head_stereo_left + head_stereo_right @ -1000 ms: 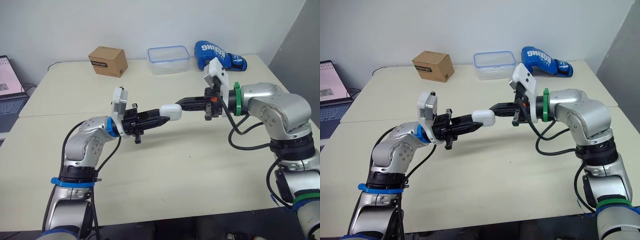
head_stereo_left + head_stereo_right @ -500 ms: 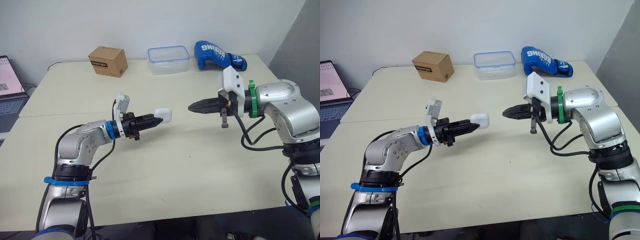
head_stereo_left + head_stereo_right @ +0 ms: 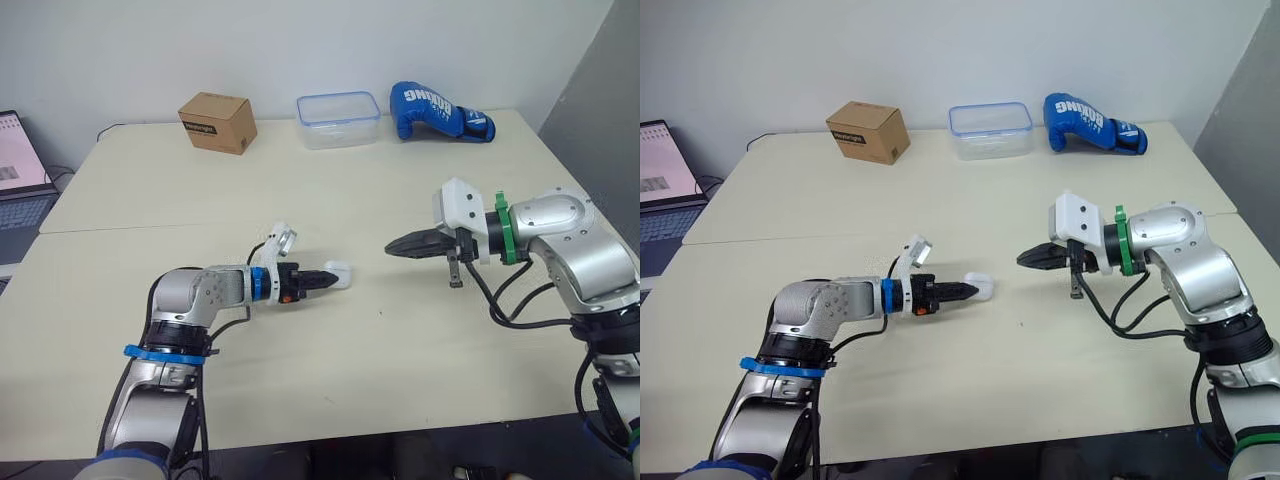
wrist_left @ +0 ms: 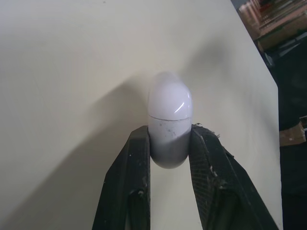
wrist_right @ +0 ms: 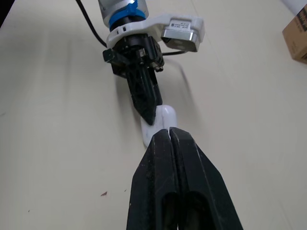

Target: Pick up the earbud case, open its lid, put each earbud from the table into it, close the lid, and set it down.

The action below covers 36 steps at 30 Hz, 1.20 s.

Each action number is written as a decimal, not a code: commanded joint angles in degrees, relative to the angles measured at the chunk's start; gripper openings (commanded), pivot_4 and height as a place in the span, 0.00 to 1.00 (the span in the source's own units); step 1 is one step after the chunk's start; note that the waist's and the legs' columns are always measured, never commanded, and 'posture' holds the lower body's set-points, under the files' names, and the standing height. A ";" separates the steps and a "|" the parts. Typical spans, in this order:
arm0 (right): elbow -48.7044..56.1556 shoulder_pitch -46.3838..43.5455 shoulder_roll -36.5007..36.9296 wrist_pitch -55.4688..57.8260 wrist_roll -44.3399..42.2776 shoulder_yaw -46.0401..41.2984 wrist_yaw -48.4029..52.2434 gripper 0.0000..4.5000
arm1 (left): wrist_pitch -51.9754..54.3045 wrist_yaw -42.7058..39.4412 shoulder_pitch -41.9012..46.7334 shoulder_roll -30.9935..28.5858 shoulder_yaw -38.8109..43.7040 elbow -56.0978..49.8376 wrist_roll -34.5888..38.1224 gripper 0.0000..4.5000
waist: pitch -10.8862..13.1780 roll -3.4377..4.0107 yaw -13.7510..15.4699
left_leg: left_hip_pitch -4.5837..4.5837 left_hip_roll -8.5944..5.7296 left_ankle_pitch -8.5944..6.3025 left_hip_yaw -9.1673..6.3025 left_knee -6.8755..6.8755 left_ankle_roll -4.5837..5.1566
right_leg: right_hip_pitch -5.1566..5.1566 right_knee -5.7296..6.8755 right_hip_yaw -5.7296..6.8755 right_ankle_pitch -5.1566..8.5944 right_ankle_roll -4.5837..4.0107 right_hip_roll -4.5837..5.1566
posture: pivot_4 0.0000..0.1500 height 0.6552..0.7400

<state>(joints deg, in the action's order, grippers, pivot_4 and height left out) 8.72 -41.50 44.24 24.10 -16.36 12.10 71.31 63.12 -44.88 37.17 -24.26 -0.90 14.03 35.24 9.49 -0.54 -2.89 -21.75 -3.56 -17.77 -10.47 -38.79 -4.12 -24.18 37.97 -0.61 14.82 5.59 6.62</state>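
Earbud case [image 3: 341, 273], lid shut, clamped between fingers of left hand [image 3: 333, 277], lid end jutting past fingertips, low over bench [image 3: 400, 380]; contact with bench unclear. Right hand [image 3: 391, 247] fingers pressed together, holding nothing, apart from case, tips pointing toward left hand.

wall [image 3: 300, 40] white | table [image 3: 400, 350] beige, seamed | laptop [image 3: 20, 170] at left edge

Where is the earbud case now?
In the head views the earbud case is near the middle of the table, clamped by the left gripper, with the right gripper apart on its right.
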 commanded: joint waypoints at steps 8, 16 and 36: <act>1.03 3.77 3.05 -2.98 3.60 0.32 1.12 0.00 | -2.53 -0.25 1.40 -0.17 0.03 1.65 -2.68 0.17 | 0.00 0.00 0.22 | 0.02 -0.01 0.00 0.04 -0.02 0.00 | 0.01 0.04 -0.03 0.00 0.00 0.01 | 1.00 0.89; 0.49 3.43 2.79 -2.50 4.46 0.58 1.16 0.00 | -2.72 -1.69 0.64 -0.52 0.35 1.42 -2.76 0.25 | 0.00 0.00 0.37 | 0.02 -0.01 0.00 0.04 -0.02 0.00 | 0.02 0.02 -0.03 0.00 0.00 0.01 | 1.00 0.89; 4.93 6.86 0.75 4.19 0.99 -2.98 -3.26 0.00 | -10.21 -3.77 -15.15 -15.37 5.91 -15.41 -4.52 0.67 | 0.00 0.01 0.07 | 0.05 0.04 0.00 0.04 0.06 0.00 | 0.00 -0.01 -0.07 0.00 0.00 0.00 | 1.00 0.89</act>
<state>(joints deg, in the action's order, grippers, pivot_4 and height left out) 9.73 -35.51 45.48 25.46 -12.83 12.10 69.91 54.64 -49.29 23.97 -38.68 2.16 2.71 30.67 9.48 -0.53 -2.82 -21.70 -3.51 -17.78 -10.43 -38.73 -4.13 -24.18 37.96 -0.69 14.82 5.59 6.62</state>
